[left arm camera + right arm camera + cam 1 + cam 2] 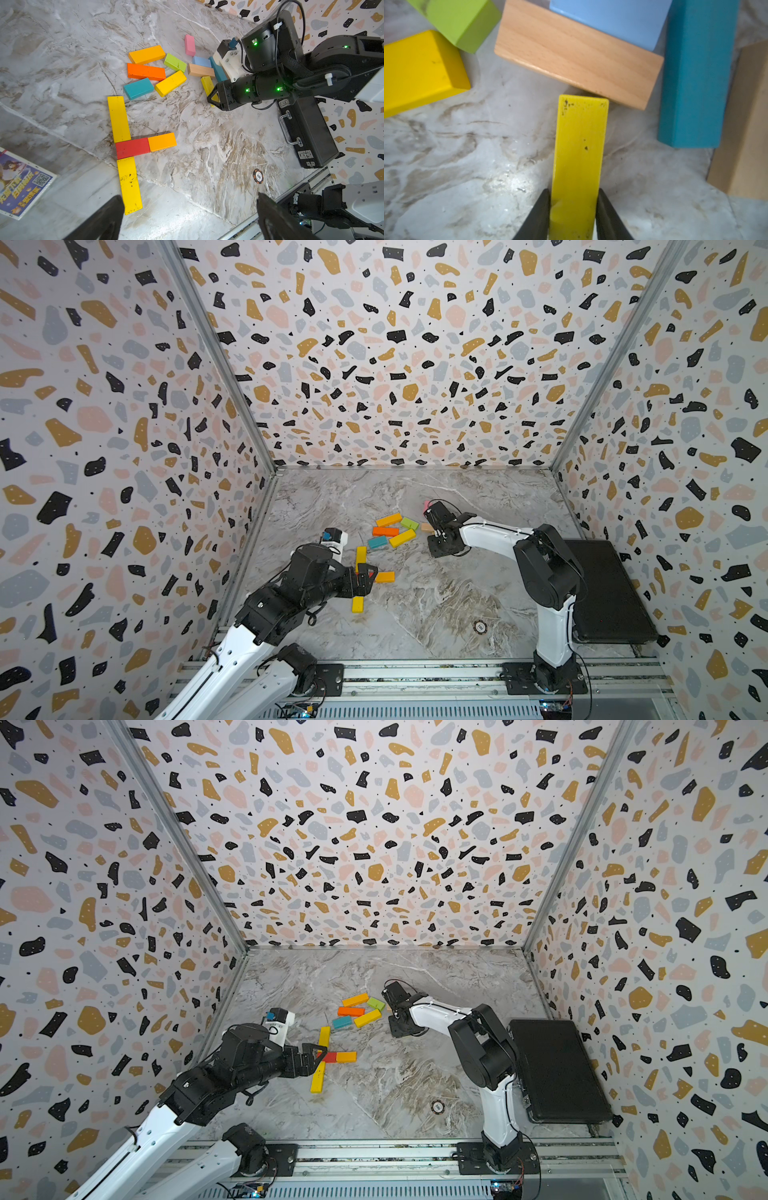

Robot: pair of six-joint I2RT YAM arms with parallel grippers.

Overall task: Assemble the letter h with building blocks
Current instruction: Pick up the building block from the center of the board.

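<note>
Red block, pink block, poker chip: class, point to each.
red block [132, 148], left wrist view, middle of top face.
pink block [190, 45], left wrist view, middle of top face.
poker chip [258, 176], left wrist view, its centre.

The table [207, 145] has a smooth, marble-patterned surface with a slight sheen. The plain block [577, 54] shows bare wood grain. The yellow block [579, 155] is satin-painted with dark chipped specks. The black case [311, 128] looks matt, and its latch [284, 103] is shiny metal.
</note>
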